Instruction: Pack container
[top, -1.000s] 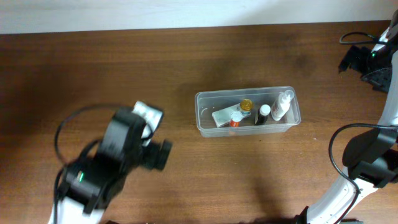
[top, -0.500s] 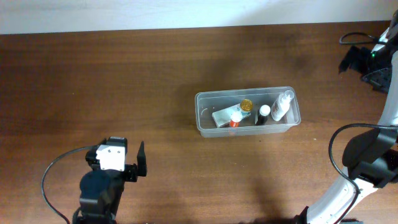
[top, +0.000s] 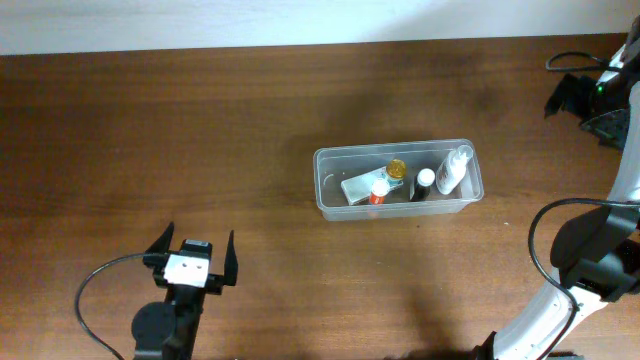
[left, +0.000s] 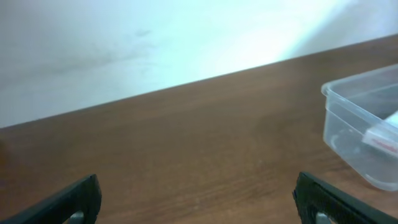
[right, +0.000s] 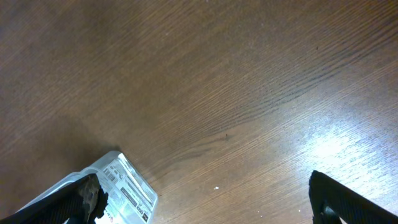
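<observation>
The clear plastic container (top: 325, 190) stands at the table's middle. It holds a white spray bottle (top: 452, 170), a black bottle with a white cap (top: 424, 183), a gold-capped jar (top: 396, 169), a white-capped red bottle (top: 380, 190) and a flat pale packet (top: 357, 186). My left gripper (top: 195, 260) is open and empty, well above the table at the front left, far from the container. Its wrist view (left: 199, 202) shows the container's corner (left: 348, 84) at the right. My right gripper (right: 202, 202) is open over bare wood, and its arm (top: 590, 110) is at the far right edge.
The container's end shows by the left finger in my right gripper's wrist view. A pale wall (left: 155, 37) runs behind the table's far edge. Cables (top: 95, 300) loop by the left arm, and the right arm's cable (top: 535, 235) loops at the right.
My left arm has pulled back toward the front left and come down a little, with its open fingers pointing away from the front edge. The container and the right arm have not moved.
</observation>
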